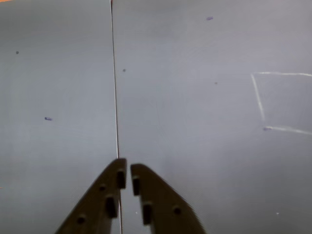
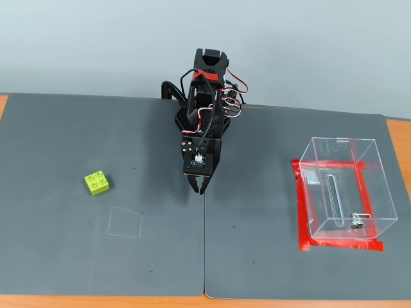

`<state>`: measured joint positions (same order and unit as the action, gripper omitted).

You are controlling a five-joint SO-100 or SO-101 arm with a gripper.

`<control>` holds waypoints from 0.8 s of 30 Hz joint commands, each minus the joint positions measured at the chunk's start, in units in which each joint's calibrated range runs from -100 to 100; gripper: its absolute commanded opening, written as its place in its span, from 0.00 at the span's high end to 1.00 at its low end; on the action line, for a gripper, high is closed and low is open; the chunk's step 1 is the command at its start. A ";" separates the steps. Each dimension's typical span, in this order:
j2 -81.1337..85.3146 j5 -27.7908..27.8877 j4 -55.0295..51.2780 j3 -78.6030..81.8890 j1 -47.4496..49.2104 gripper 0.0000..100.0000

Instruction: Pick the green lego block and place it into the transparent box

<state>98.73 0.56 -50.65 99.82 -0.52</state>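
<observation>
Hand (image 2: pixel 200 188) nearly closed and empty, fingertips almost touching in the wrist view, hanging over the surface (image 2: pixel 77 269) near its centre, right above the seam between the two dark mats (image 1: pixel 115 97).

Green lego block (image 2: pixel 96 183) sits toward the surface's left edge in the fixed view, well apart from the hand, just up-left of a chalk square (image 2: pixel 125 223). Not visible in the wrist view, only bare mat and chalk lines.

Transparent box (image 2: pixel 347 189) stands on red tape (image 2: pixel 302 212) near the right edge, empty, open top.

Risks, my read:
- Hand needs to widen before descent, or the tips land on the studs and shove the block.
- Block is rotated to the mat edges; no wrist alignment means a corner pinch and slip.
- Thin box walls: a low carry could clip the rim.
</observation>
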 commanded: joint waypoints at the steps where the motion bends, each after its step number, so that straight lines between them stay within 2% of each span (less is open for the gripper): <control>1: 0.60 -0.01 -0.13 0.09 -0.34 0.98; 24: 0.60 0.25 -0.13 0.09 -0.34 0.98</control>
<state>98.73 0.56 -50.65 99.82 -0.96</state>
